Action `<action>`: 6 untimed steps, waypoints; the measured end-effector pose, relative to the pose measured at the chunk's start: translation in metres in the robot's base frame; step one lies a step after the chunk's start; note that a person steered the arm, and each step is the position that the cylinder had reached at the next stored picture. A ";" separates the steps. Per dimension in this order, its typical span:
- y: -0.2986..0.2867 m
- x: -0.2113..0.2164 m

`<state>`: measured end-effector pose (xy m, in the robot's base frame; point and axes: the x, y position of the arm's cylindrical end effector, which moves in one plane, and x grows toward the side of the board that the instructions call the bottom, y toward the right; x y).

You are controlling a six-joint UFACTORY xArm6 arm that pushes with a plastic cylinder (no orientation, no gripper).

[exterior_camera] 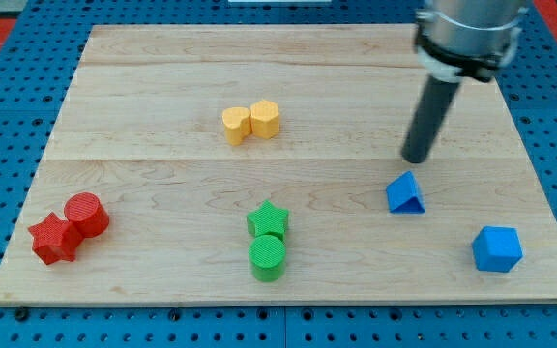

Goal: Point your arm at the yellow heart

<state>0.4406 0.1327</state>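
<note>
The yellow heart (236, 125) lies on the wooden board (162, 68), left of centre in the upper half. It touches a yellow pentagon-like block (266, 118) on its right. My tip (416, 159) rests on the board far to the right of the heart and slightly lower. It sits just above a blue triangle (405, 193) and touches no block.
A green star (268, 219) sits against a green cylinder (268, 258) at the bottom centre. A red star (53, 239) and a red cylinder (86, 214) touch at the bottom left. A blue angular block (497, 248) lies at the bottom right.
</note>
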 end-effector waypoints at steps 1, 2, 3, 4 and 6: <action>-0.007 0.034; -0.003 0.040; -0.023 0.013; -0.103 0.001; -0.126 -0.027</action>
